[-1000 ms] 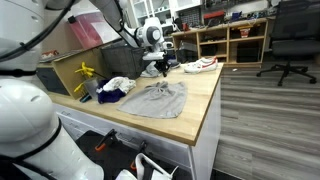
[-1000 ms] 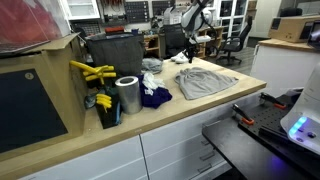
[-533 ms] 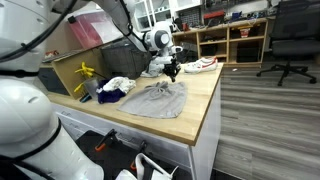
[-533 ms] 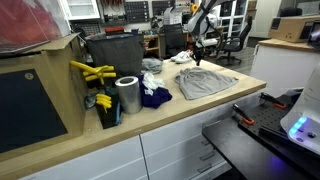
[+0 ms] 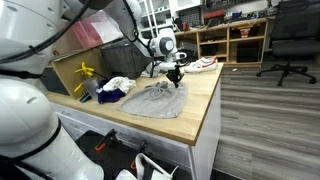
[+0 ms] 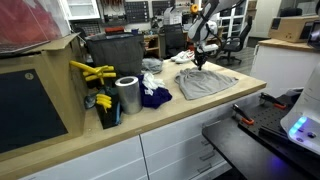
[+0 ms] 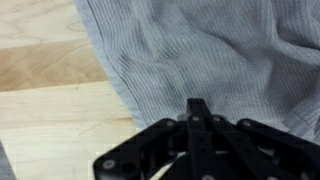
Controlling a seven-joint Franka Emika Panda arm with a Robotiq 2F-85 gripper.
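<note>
**Basically: pincer clenched, parked over the far edge of the grey cloth**

So the gripper (image 5: pixel 176 76) is clamped fully shut, fingertips pressed together. In the wrist view it (image 7: pixel 197 105) points down at the grey cloth (image 7: pixel 220 50) with ribbed fabric all around the tips. I can't see any fold pinched between them. I also can't tell whether the tips actually touch the fabric or sit just above it.

The grey cloth (image 5: pixel 160 100) lies spread out, a bit wrinkled, on the wooden counter (image 5: pixel 205 105). In both exterior views the gripper (image 6: pixel 199 63) is over the cloth's far end (image 6: pixel 207 83), the end away from the counter's front edge (image 6: pixel 170 115). The wrist view shows the cloth's hem running diagonally, with bare wood (image 7: pixel 50 110) to the left of it.

Other stuff on the counter:
- a blue cloth (image 6: pixel 155 97) bunched up just beside the grey one
- a white cloth (image 5: pixel 120 83) right behind the blue one
- a silver can (image 6: pixel 127 95) near the blue cloth
- yellow tools (image 6: pixel 92 72) next to the can
- a white and red item (image 5: pixel 200 65) past the gripper, at the counter's far end
</note>
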